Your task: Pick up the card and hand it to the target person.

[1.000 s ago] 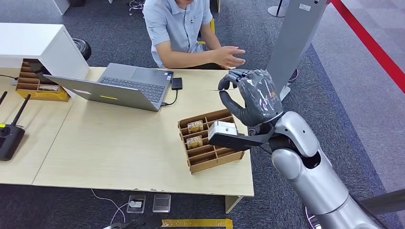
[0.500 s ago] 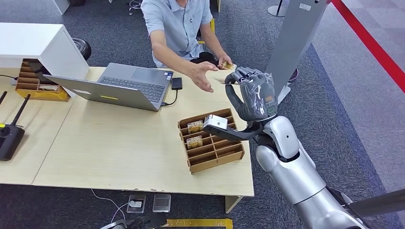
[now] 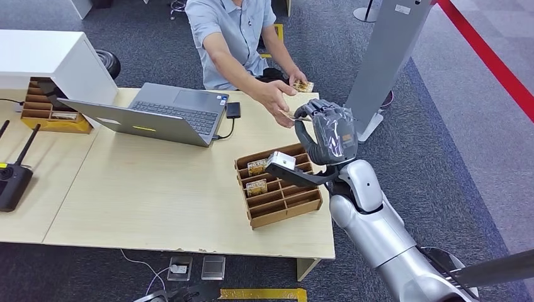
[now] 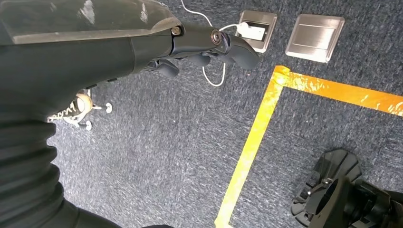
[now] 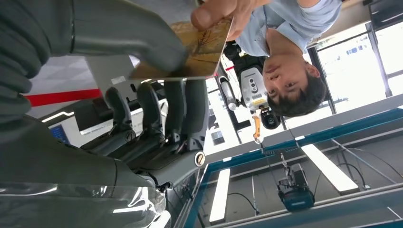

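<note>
My right hand [image 3: 327, 129] is raised over the table's far right corner and pinches a tan card [image 3: 291, 114] between thumb and fingers. In the right wrist view the card [image 5: 199, 52] lies flat under my thumb [image 5: 128, 35], with my darker fingers [image 5: 166, 114] on its other side. A person in a light blue shirt [image 3: 230, 38] sits across the table; one of their hands [image 3: 277, 99] grips the card's free end, fingertips [image 5: 216, 12] on it. Their other hand holds a second card [image 3: 303, 85]. My left hand [image 4: 209, 40] hangs over the carpet, holding nothing.
A brown divided card box [image 3: 280, 195] with two cards [image 3: 257, 167] stands under my right forearm. On the table [image 3: 157, 201] are an open laptop [image 3: 164, 113], a dark phone [image 3: 233, 110], another organiser [image 3: 50, 116] and a black radio [image 3: 12, 179]. A grey pillar [image 3: 390, 50] rises at right.
The person's hand swung over and took hold of the card's free end. My right hand drifted a little left and lower while still pinching the card. Their other hand came to the table's far edge.
</note>
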